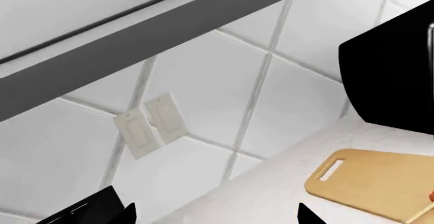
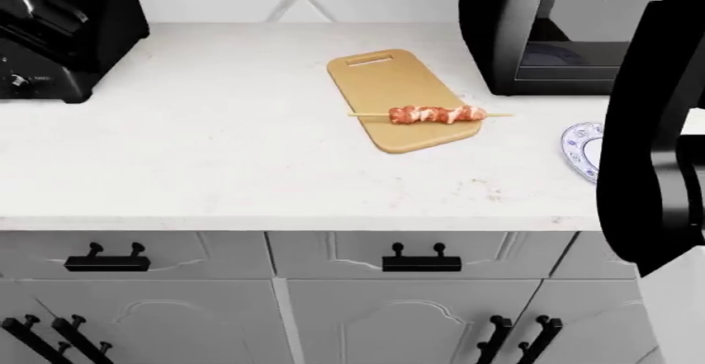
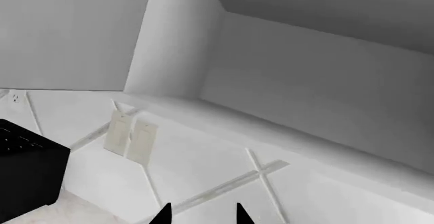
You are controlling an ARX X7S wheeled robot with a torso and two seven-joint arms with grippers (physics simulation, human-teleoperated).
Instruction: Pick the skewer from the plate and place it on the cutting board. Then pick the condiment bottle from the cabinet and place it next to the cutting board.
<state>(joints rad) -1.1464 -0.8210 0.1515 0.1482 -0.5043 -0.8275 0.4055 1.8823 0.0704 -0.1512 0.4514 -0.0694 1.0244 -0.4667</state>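
Observation:
The skewer (image 2: 435, 115) lies across the near end of the cutting board (image 2: 399, 83), its stick overhanging both sides. The plate (image 2: 580, 149) sits to the board's right, bare where it shows and partly hidden behind my right arm (image 2: 661, 133). In the left wrist view the cutting board (image 1: 379, 181) shows with its slot handle, and the left gripper (image 1: 217, 216) is open and empty above the counter. The right gripper (image 3: 203, 216) is open and empty, facing the tiled wall under a wall cabinet (image 3: 326, 16). The condiment bottle is out of view.
A black appliance (image 2: 61, 26) stands at the counter's back left and a black oven (image 2: 546, 34) at the back right. Wall outlets (image 1: 152, 124) sit on the tiles below the cabinet's underside (image 1: 135, 46). Drawers and doors with black handles (image 2: 421, 258) run below the counter.

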